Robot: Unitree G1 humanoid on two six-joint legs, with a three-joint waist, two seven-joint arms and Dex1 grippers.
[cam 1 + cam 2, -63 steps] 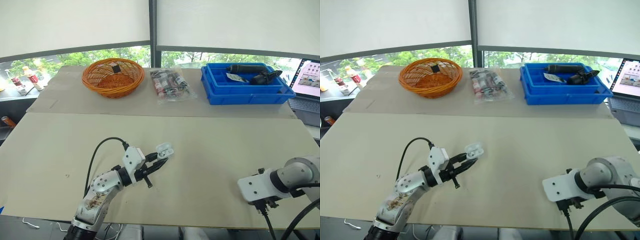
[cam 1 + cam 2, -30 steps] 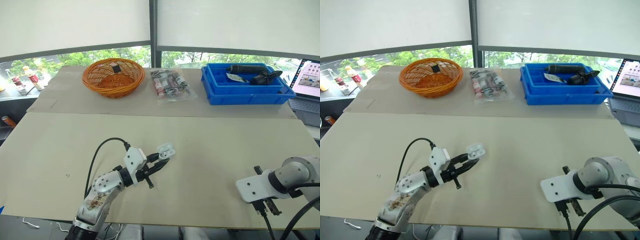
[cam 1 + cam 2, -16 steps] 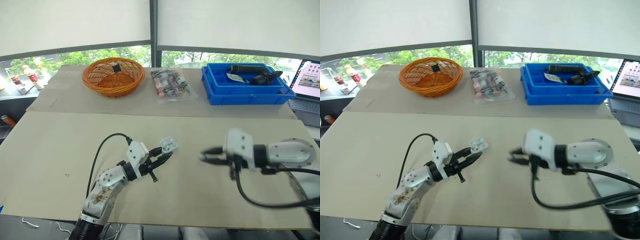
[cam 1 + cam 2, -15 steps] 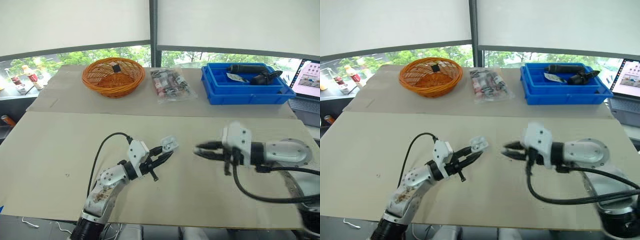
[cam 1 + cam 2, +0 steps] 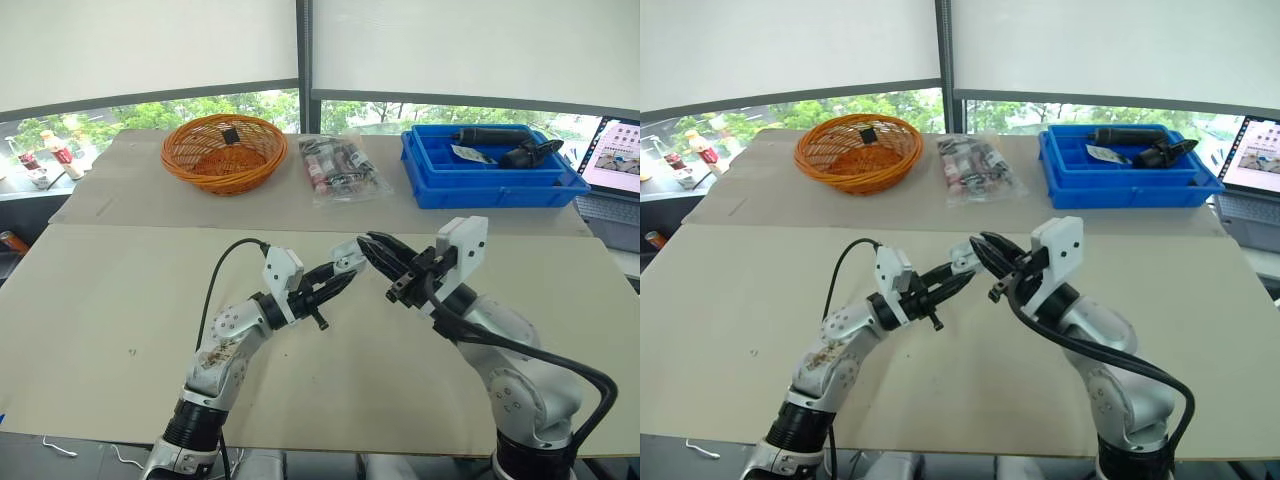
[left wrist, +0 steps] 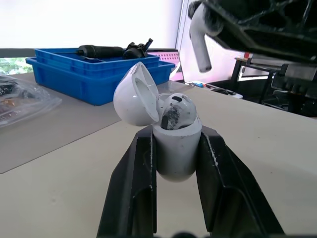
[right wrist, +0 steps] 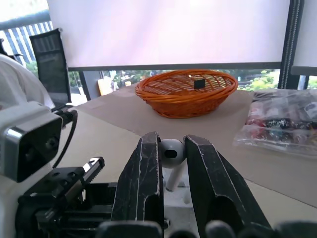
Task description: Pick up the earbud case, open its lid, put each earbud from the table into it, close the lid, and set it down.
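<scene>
My left gripper (image 5: 343, 276) is shut on the white earbud case (image 6: 176, 144) and holds it above the middle of the table. The case's lid (image 6: 134, 94) is tipped open, and one earbud (image 6: 177, 111) sits inside. My right gripper (image 5: 368, 246) is shut on the other white earbud (image 7: 171, 152), stem hanging down. That earbud (image 6: 199, 33) hangs just above and beside the open case, apart from it. The two grippers face each other almost tip to tip.
Along the back of the table stand an orange wicker basket (image 5: 225, 152), a clear bag of small items (image 5: 340, 168) and a blue bin (image 5: 490, 168) holding dark tools. A laptop (image 5: 622, 158) sits at the far right edge.
My right arm has swung from the table's front right to the middle, bringing the earbud up to the case. My left gripper has lifted the open case slightly up and to the right.
</scene>
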